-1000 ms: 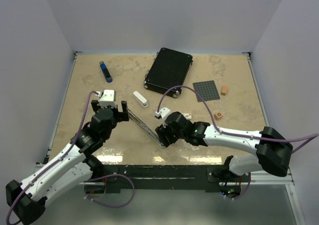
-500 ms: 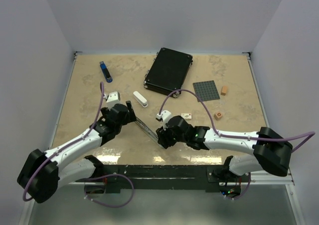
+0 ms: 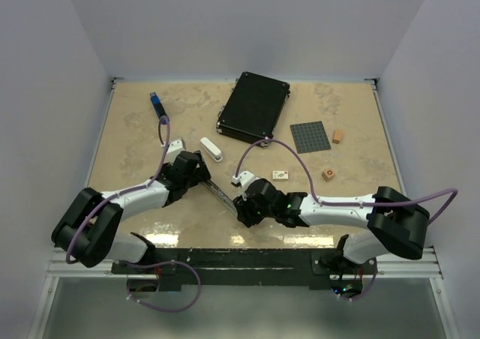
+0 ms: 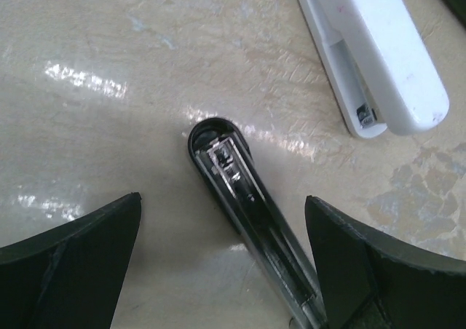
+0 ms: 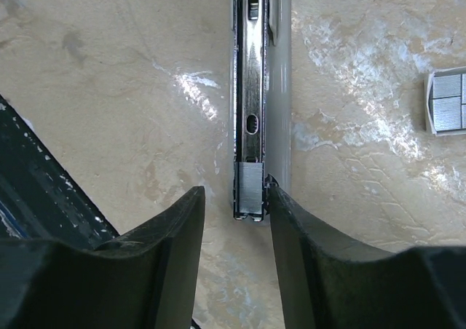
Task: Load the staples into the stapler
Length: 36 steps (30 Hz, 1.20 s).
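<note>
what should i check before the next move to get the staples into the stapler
1. Stapler swung open flat on the table: ok.
2. Magazine channel free to take a strip: not ok, a short strip already sits at one end.
3. Left gripper open, straddling the stapler's rounded end without touching: ok.
4. Right gripper clamped on the stapler: not ok, a gap shows beside one finger.
5. Staples in a gripper: not ok, the box lies on the table, held by neither.
</note>
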{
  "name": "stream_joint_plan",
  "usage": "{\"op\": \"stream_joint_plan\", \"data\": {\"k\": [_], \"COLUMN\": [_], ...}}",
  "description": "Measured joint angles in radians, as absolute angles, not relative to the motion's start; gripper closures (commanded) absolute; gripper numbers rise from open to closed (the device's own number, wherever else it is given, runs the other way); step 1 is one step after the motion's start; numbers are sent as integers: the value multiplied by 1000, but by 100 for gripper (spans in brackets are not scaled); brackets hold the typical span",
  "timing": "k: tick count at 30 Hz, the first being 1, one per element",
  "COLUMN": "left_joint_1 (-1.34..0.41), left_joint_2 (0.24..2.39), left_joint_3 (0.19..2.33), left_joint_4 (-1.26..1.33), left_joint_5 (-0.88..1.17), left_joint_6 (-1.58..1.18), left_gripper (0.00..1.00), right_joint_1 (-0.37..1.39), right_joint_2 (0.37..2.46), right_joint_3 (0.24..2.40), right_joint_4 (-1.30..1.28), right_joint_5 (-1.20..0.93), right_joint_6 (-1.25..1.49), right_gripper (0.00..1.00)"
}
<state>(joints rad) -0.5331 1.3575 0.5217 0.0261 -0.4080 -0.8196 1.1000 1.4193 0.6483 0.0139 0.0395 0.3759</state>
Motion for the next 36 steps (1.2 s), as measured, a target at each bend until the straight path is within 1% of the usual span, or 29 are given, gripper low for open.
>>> {"op": "stream_joint_plan", "data": {"k": [2,3,4,5,6,7,10,11,13,14,16,17,19,20,22,25,28,33,36], "left_joint_1": [-531,-530,-529,-529,-529,-529,-528,-528,-527,-526,-525,-525,-525,-525,-525,-527,-547,-654,-718], "left_joint_2": [1382,1395,1409,1423,1437,1447,1469,1472,1473,1473,1473,1473,1472,1470,1460,1432,1360,1194,1135], "left_joint_3": [531,538,547,556,565,570,582,582,582,582,582,582,582,583,585,585,577,576,576], "left_joint_4": [47,57,65,74,83,91,110,113,110,105,94,88,89,89,82,56,22,-28,-46], "left_joint_5": [-406,-405,-404,-404,-403,-403,-399,-397,-393,-390,-390,-389,-390,-390,-391,-396,-430,-528,-556], "left_joint_6": [-820,-821,-821,-821,-822,-823,-828,-830,-835,-837,-837,-840,-858,-871,-878,-875,-869,-851,-854], "left_gripper": [2,3,5,8,10,12,25,33,40,48,57,64,70,74,78,80,80,74,70], "right_joint_1": [1102,1102,1102,1103,1103,1104,1106,1107,1107,1108,1109,1110,1113,1117,1127,1127,1127,1127,1127], "right_joint_2": [1428,1432,1436,1440,1442,1445,1446,1446,1446,1446,1446,1446,1446,1446,1446,1449,1452,1452,1453], "right_joint_3": [648,648,648,648,648,648,648,648,648,648,649,649,649,649,649,649,649,649,649], "right_joint_4": [15,16,16,16,16,17,20,22,22,23,23,23,26,29,33,35,40,39,42], "right_joint_5": [43,45,49,54,59,62,66,67,69,69,69,71,72,72,77,83,84,89,93], "right_joint_6": [381,382,384,385,386,387,390,389,390,390,390,389,390,390,390,389,388,389,390], "right_gripper": [63,68,71,73,78,80,87,89,92,95,97,99,100,100,100,100,100,100,100]}}
